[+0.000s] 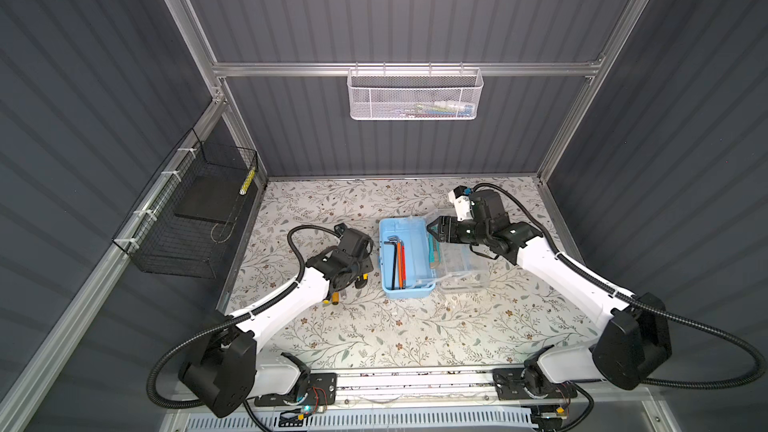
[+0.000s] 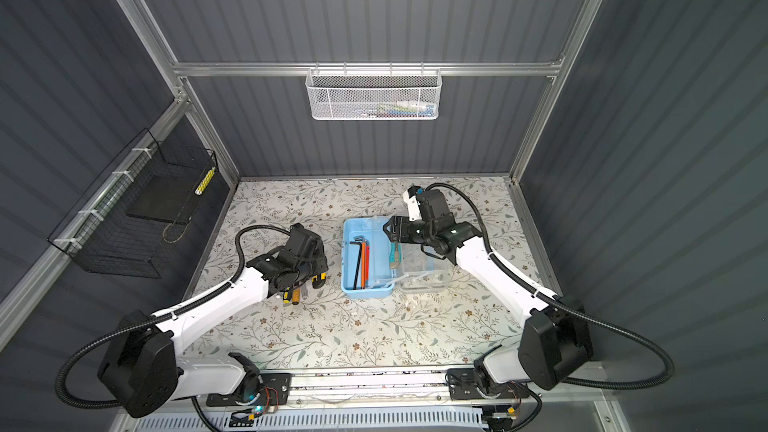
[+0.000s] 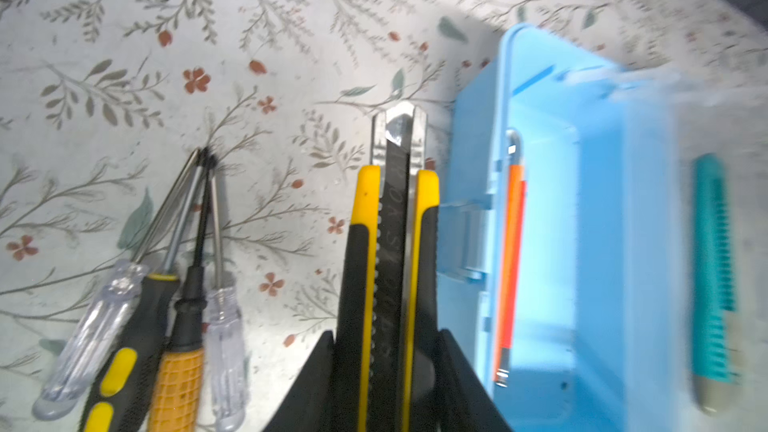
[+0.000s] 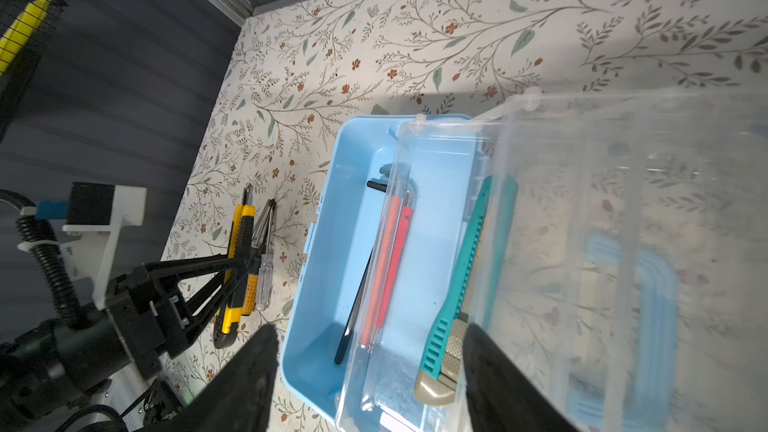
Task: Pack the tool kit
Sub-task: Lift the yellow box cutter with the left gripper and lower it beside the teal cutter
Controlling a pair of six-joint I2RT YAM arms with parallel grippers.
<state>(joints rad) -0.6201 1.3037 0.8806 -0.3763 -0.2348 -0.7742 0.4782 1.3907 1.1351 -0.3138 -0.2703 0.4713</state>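
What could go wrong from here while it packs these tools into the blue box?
1. The left gripper grips the yellow knife close beside the box; lifting it could knock the box askew.
2. The right gripper hangs open over the box, so the two arms might bump when the knife comes across.
3. The teal knife lies at the edge by the clear lid; it may jam the lid when it closes.

Four screwdrivers, two utility knives (one yellow-black, one teal), at least three hex keys, one box
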